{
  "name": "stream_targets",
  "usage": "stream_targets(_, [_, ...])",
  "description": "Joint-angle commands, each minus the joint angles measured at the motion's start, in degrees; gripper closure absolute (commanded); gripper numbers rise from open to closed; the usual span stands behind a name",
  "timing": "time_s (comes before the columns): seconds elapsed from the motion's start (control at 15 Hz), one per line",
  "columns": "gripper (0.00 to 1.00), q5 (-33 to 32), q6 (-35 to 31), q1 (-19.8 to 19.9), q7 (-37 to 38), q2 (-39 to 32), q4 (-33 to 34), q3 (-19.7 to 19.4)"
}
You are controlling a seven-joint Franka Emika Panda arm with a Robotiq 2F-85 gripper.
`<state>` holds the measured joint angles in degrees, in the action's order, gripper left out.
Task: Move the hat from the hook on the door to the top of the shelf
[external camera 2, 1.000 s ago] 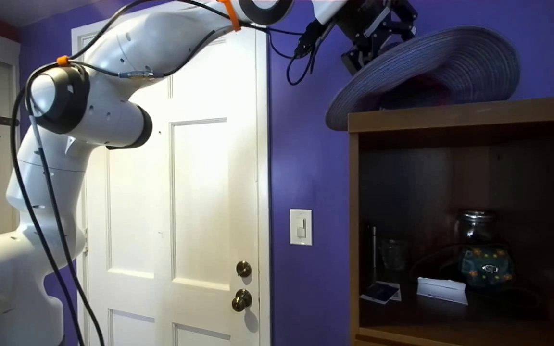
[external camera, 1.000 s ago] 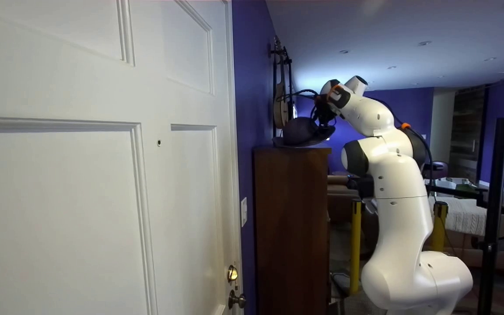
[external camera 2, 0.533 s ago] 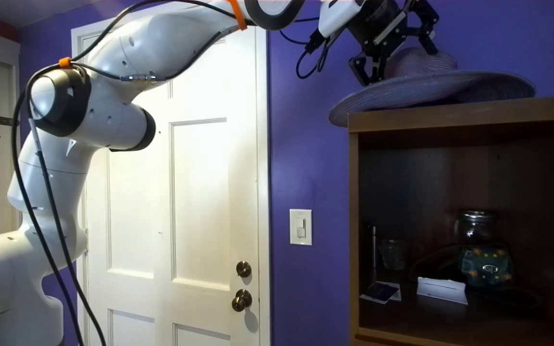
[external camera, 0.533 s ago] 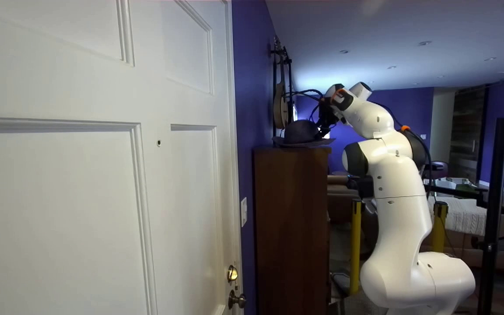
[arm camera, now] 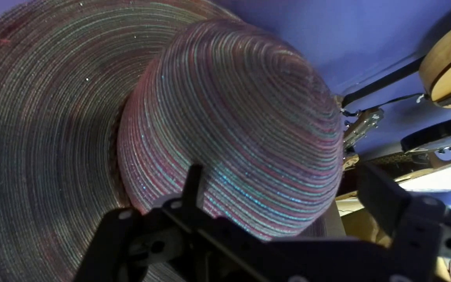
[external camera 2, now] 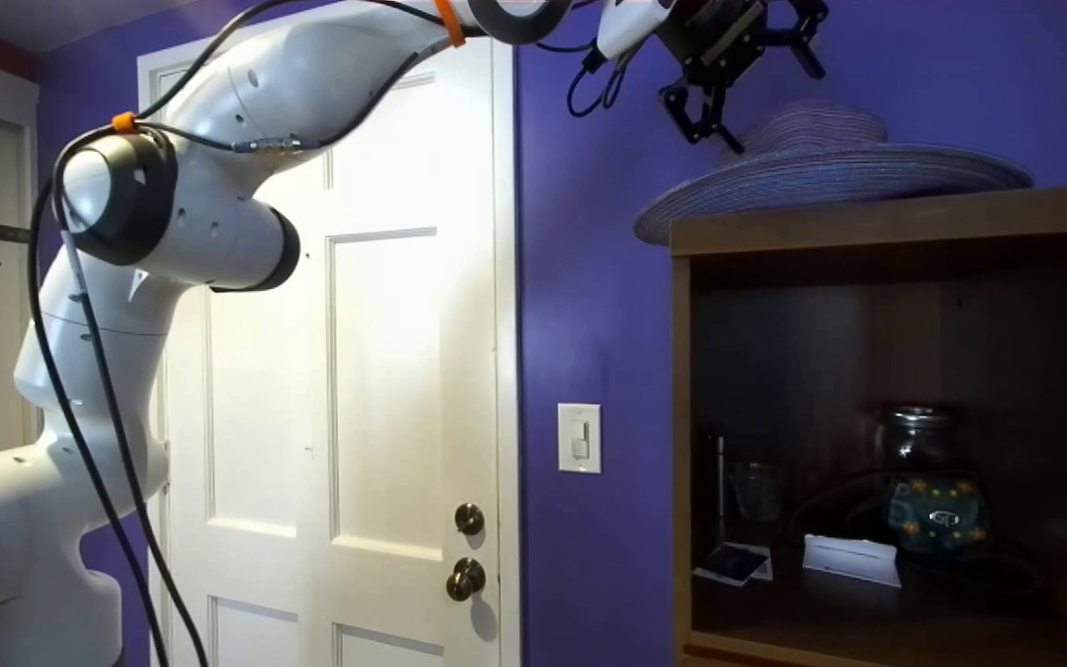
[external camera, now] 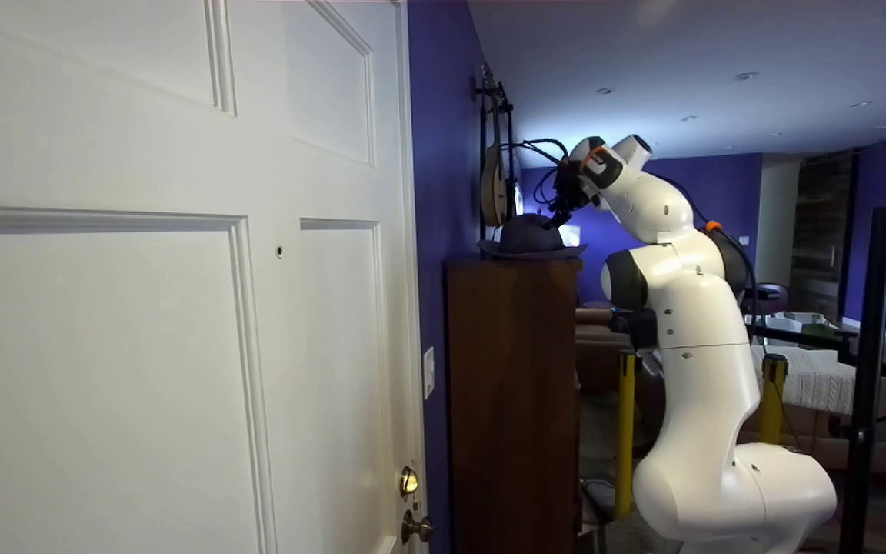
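Hat [external camera 2: 830, 170] is on top of the shelf [external camera 2: 904, 225], crown up, brim poking past the shelf's door-side edge. Hand [external camera 2: 778, 111] is above the shelf top, at the crown, fingers [external camera 2: 809, 61] spread wide. Contact with the crown: can't tell, wrist view just has a finger in front of it. Door [external camera 2: 385, 389] is left of the shelf in an exterior view, light switch [external camera 2: 580, 439] on the purple wall [external camera 2: 594, 306] between door and shelf. Inside the shelf: lidded jar [external camera 2: 920, 440], flowered bag [external camera 2: 927, 533] near it, white card [external camera 2: 852, 561] nearer the shelf's front, small clear glass [external camera 2: 759, 491] toward the shelf's door side. Arm [external camera: 708, 385] stands right of the shelf in an exterior view; stringed instrument [external camera: 492, 188] hangs on the wall past the shelf.
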<state>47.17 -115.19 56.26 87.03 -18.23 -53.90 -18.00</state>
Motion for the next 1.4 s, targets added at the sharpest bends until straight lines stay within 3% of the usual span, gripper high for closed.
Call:
stream_targets(0.0, [0.00,1.1,6.0,2.5,-2.4,-0.1,4.6,1.9])
stream_targets(0.33, [0.00,-3.8,21.9,3.5,-8.3,0.7,11.9,0.2])
stream_targets(0.73, [0.00,-12.8,26.4,4.1,-20.0,1.2,18.5,1.9])
stream_targets(0.93, [0.00,-16.0,31.1,3.8,-26.3,1.2,20.5,3.3])
stream_targets(1.0, [0.00,-16.9,32.4,1.9,-28.9,2.5,18.7,2.2])
stream_targets(1.07, [0.00,-17.7,35.2,3.2,-30.3,1.5,21.3,4.1])
stream_targets(1.33, [0.00,-23.8,39.1,-2.1,-38.9,3.5,20.3,3.0])
